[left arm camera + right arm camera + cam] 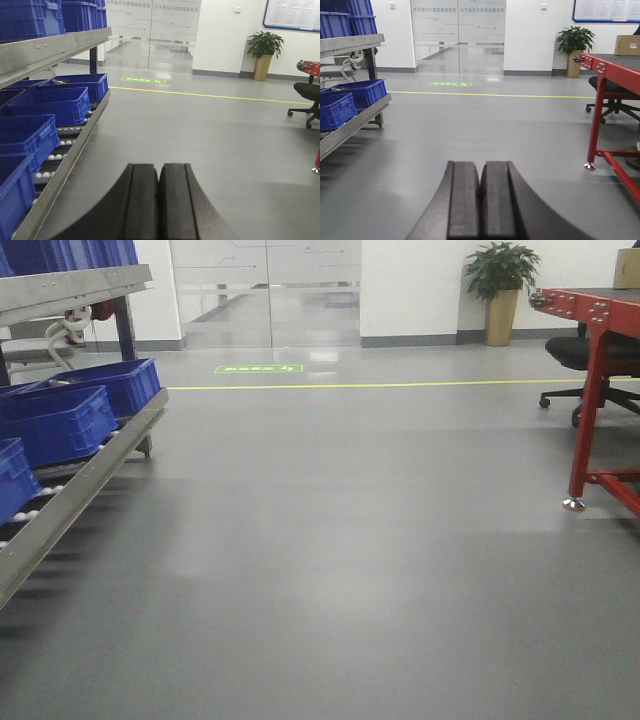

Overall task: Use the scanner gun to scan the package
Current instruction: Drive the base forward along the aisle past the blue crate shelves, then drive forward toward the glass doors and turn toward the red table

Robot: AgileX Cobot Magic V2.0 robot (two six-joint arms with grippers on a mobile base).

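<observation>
Both the left gripper (158,200) and right gripper (480,200) point level over the floor (350,540), jaws pressed together, empty.

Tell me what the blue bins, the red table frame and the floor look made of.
Blue bins: likely moulded plastic, with ribbed rims and even colour. Red table frame: looks like painted metal, with bolted joints. Floor: smooth grey coating, perhaps epoxy; it reflects the light.

The left fingers (142,200) and the right fingers (464,200) are running off the bottom edges of their wrist views. The blue bins (60,425) are being cut by the front view's left edge, the red worktop (600,305) by its right. Lettering on the green floor marking (258,368) is showing too small to read.
</observation>
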